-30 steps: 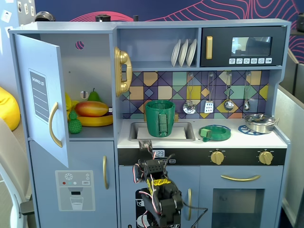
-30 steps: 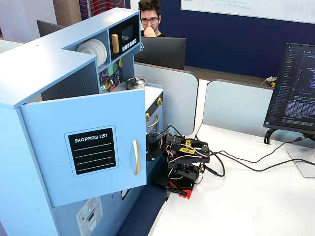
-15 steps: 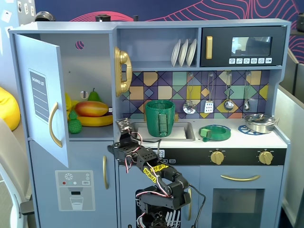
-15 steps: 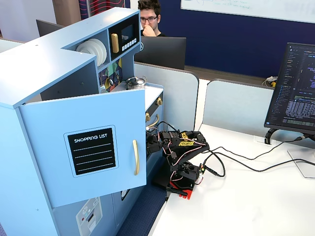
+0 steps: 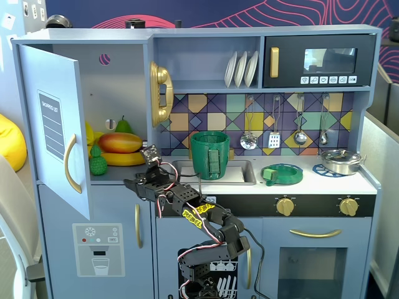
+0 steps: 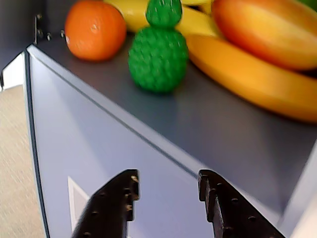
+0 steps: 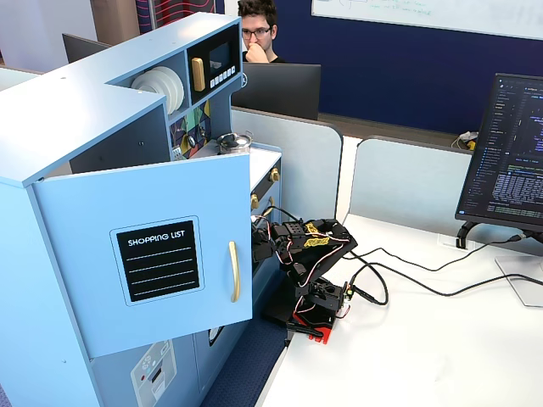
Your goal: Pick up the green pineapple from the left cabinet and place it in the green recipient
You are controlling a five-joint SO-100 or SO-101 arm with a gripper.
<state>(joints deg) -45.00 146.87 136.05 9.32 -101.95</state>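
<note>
- In the wrist view the gripper sits nearest the camera, its two black fingers spread apart with a clear gap between them, holding nothing and touching nothing (only the grey-blue cabinet front shows through the gap).
- Just beyond the fingers runs the front edge of the shelf of the left cabinet; the gripper is below and in front of that edge.
- On the shelf, a little back from the edge, stands the green pineapple, upright, its bumpy body below and its crown above, well apart from the gripper.
- To its left in the wrist view lies an orange; to its right a banana lies beside it, whether touching cannot be told, and a mango rests above that.
- In a fixed view from the front, the gripper hangs just under the shelf, at the cabinet's lower front, while the pineapple stands at the shelf's left end beside the open door.
- Farther right in that view, the green recipient stands upright in the sink, its strap handle facing forward.
- The side fixed view shows the arm on the white table, reaching behind the open door.
</note>
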